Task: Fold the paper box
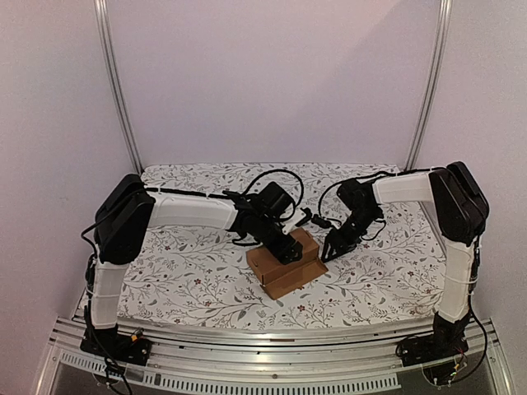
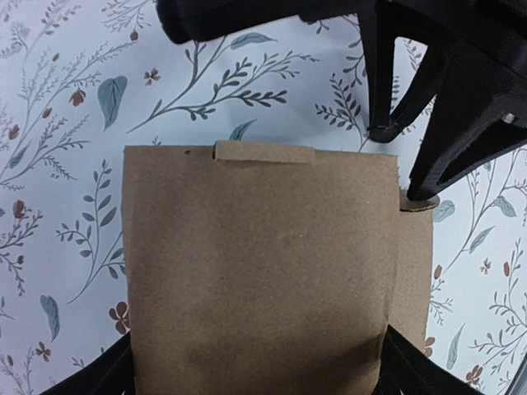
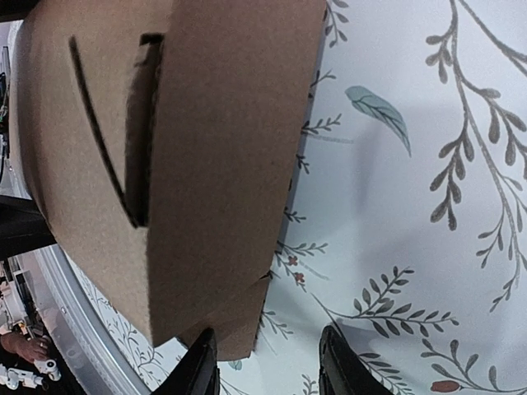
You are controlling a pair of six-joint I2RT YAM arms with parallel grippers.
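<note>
Two grippers, one box: the paper box (image 1: 288,267) sits on the floral cloth (image 1: 181,263), a little right of the table's middle, between my arms.
Left gripper (image 1: 285,246): reaches in from the left over the box top. Its fingers (image 2: 97,377) are spread wide, and the box fills the gap and meets both, so I judge it clamped across the short width.
Right gripper (image 3: 268,364): fingertips apart with a loose flap's corner showing between them, holding nothing, just beside the box's right end.
Long axis: runs left to right, with the right end swung slightly far. My left wrist looks along it toward that end.
Fold so far: the lid is down and a tab (image 2: 263,152) is seated at the right-end edge. A side flap (image 2: 414,271) stands out along the near long side.
Deciding relation: the box lies to the left of my free gripper, with the loose flap's corner closest to it. My left arm is already on the box, so the right arm looks best placed to press that flap in.
</note>
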